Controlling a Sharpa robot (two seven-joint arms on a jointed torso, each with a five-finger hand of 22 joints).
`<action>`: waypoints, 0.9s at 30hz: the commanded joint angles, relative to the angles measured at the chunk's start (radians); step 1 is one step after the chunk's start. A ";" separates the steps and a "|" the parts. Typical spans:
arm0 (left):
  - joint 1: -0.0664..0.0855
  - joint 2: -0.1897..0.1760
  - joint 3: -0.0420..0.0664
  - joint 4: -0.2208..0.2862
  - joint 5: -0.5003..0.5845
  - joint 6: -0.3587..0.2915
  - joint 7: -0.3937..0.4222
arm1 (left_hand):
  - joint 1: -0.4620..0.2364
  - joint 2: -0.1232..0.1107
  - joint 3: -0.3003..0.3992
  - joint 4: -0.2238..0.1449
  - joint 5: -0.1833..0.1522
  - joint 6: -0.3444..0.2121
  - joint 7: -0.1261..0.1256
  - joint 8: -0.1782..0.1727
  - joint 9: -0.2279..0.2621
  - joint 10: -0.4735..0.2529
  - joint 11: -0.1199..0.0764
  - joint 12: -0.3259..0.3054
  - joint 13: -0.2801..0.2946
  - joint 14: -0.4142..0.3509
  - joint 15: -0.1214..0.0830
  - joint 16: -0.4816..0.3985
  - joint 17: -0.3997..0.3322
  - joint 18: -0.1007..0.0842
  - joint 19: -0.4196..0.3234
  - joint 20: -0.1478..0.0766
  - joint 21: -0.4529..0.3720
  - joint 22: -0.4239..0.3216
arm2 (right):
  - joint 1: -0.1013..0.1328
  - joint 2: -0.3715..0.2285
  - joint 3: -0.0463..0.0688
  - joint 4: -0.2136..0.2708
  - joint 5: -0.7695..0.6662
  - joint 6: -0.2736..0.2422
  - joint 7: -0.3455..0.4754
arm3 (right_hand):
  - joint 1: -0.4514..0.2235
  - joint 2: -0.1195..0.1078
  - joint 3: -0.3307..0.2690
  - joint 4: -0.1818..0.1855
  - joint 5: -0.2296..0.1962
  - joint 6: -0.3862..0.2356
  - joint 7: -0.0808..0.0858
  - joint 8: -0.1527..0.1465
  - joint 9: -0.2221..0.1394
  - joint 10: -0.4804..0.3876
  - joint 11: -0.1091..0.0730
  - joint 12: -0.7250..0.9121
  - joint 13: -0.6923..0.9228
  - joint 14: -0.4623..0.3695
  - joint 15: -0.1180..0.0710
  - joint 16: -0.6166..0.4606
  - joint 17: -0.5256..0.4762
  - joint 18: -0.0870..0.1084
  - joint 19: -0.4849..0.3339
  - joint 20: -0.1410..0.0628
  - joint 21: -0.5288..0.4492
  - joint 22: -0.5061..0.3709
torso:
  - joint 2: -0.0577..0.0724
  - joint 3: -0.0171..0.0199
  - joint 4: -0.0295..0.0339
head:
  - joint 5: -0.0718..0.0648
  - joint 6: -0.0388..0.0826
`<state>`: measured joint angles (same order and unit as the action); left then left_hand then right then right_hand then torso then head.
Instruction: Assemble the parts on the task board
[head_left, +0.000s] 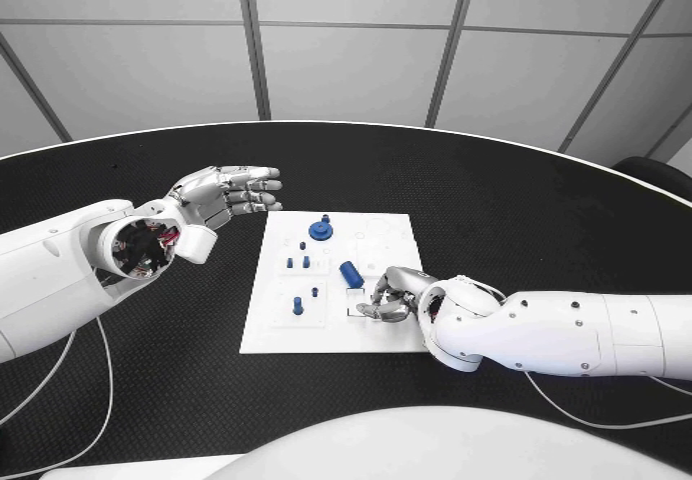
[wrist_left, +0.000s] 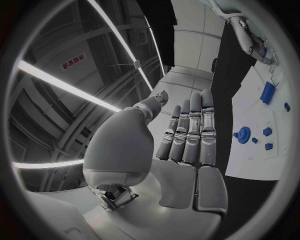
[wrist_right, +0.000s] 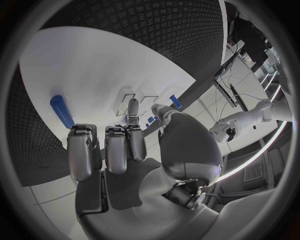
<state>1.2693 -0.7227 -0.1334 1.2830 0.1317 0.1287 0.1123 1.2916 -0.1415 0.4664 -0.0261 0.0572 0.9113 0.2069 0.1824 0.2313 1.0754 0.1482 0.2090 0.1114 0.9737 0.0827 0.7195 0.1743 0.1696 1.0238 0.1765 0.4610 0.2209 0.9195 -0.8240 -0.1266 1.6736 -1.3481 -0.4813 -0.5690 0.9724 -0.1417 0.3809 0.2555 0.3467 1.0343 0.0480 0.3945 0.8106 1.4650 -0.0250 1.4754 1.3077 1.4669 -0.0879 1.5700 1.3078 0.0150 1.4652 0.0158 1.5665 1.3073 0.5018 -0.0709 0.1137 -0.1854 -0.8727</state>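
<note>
Looking down from the head camera, I see the task board lying in the middle of the frame on the black table, its long side running away from me. A blue gear-like part stands near its upper edge, a blue cylinder lies tilted at the centre, and several small blue pegs stand on the left half.

My right hand sits over the board's lower right area, just below the cylinder, fingers curled well above the plate. From this view I cannot tell whether anything is in its grasp. The right wrist camera adds what the head view hides: the fingers are bent inward above the white surface with no part visible between them, the blue cylinder lying apart at the left of that circle. So I read it as clenched on nothing.

My left hand hovers off the board's upper left corner above the table. The left wrist camera shows its fingers straight and side by side, holding nothing, with the board and gear at the right of the circle.
</note>
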 joint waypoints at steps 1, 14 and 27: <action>0.000 -0.001 0.000 0.000 -0.002 0.000 0.000 | -0.005 0.001 0.000 0.006 -0.004 -0.009 0.002 -0.004 -0.001 -0.007 -0.004 0.007 -0.001 -0.001 0.003 -0.004 0.001 0.012 0.008 0.000 -0.006 -0.001 | 0.000 -0.003 0.000 0.003 0.000 -0.006 0.004 | -0.012 -0.006 -0.005 0.011 -0.008 0.003 -0.006 0.006 0.001 0.062 -0.005 0.003 0.205 0.104 -0.005 0.001 0.263 -0.015 0.106 -0.004 0.004 0.263 | 0.001 0.0002 0.0003 | -0.001 0.000; 0.000 -0.002 0.000 0.000 -0.003 0.001 0.001 | -0.005 0.001 0.000 0.006 -0.004 -0.009 0.002 -0.004 -0.001 -0.007 -0.004 0.007 -0.001 -0.001 0.003 -0.004 0.001 0.012 0.008 0.000 -0.006 -0.001 | 0.000 -0.040 0.001 0.050 -0.030 -0.102 0.069 | 0.020 -0.023 0.002 -0.013 -0.005 -0.026 0.001 -0.009 -0.005 0.063 -0.001 0.004 0.207 0.104 -0.003 0.001 0.263 -0.015 0.106 -0.005 0.004 0.263 | -0.002 0.0009 -0.0014 | 0.001 0.000; 0.000 0.005 0.000 -0.005 -0.003 0.006 0.003 | -0.005 0.001 0.000 0.006 -0.004 -0.009 0.002 -0.004 -0.001 -0.007 -0.004 0.007 -0.001 -0.001 0.003 -0.004 0.001 0.012 0.008 0.000 -0.006 -0.001 | 0.097 -0.009 0.014 -0.022 -0.036 -0.137 0.109 | 0.110 -0.075 0.009 -0.089 -0.107 -0.123 0.061 -0.143 -0.078 0.054 0.052 -0.006 0.205 0.104 0.042 0.001 0.263 -0.013 0.104 0.032 -0.003 0.260 | -0.001 -0.0018 0.0023 | -0.002 0.000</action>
<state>1.2692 -0.7184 -0.1334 1.2780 0.1285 0.1347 0.1155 1.2916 -0.1415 0.4664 -0.0261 0.0572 0.9113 0.2069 0.1824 0.2315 1.0755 0.1481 0.2090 0.1116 0.9737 0.0827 0.7195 0.1740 0.1696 1.0238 0.1765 0.4610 0.2212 1.0055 -0.8462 -0.1125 1.6716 -1.3844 -0.6200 -0.4597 1.0759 -0.2172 0.3882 0.1737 0.2424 0.9177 0.1071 0.2539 0.7346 1.4670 0.0198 1.4725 1.3075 1.4654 -0.0540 1.5700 1.3076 0.0150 1.4667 0.0396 1.5664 1.3073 0.4994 -0.0720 0.1138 -0.1876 -0.8727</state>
